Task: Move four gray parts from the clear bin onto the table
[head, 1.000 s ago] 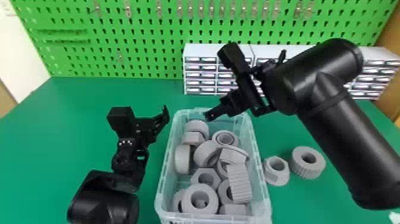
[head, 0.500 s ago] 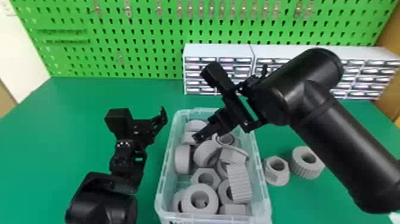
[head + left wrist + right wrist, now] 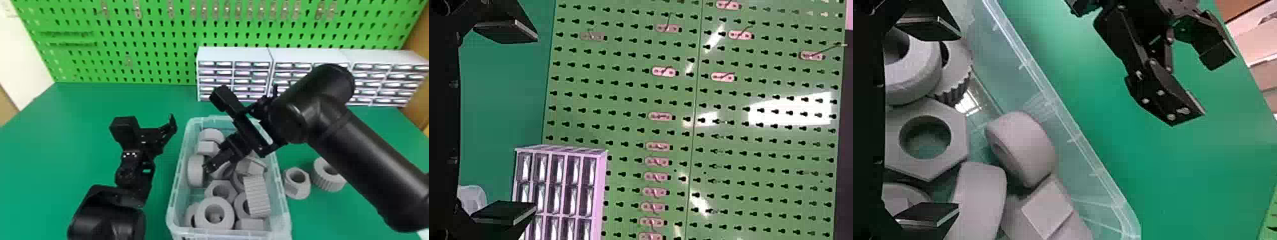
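Observation:
In the head view my right gripper [image 3: 220, 159] hangs low over the clear bin [image 3: 284, 204], hiding some of the gray parts [image 3: 215, 212] inside. The right wrist view has my right gripper [image 3: 928, 122] open above a hexagonal gray part [image 3: 928, 107], with a round one [image 3: 1023, 147] beyond its fingertips, near the bin wall. Two gray parts, a nut [image 3: 295, 191] and a ribbed ring [image 3: 330, 182], stand on the table right of the bin. My left gripper [image 3: 156, 127] is parked left of the bin. In the left wrist view my left gripper [image 3: 504, 122] is open and holds nothing.
White drawer cabinets [image 3: 234, 56] line the table's back edge, before a green pegboard [image 3: 143, 35] with metal hooks. The green table [image 3: 63, 143] extends left of the bin. The right forearm [image 3: 360, 166] reaches across above the table on the right side.
My right gripper has come down and toward the robot, from over the bin's back edge to over the parts. The left arm has shifted only very slightly to the left.

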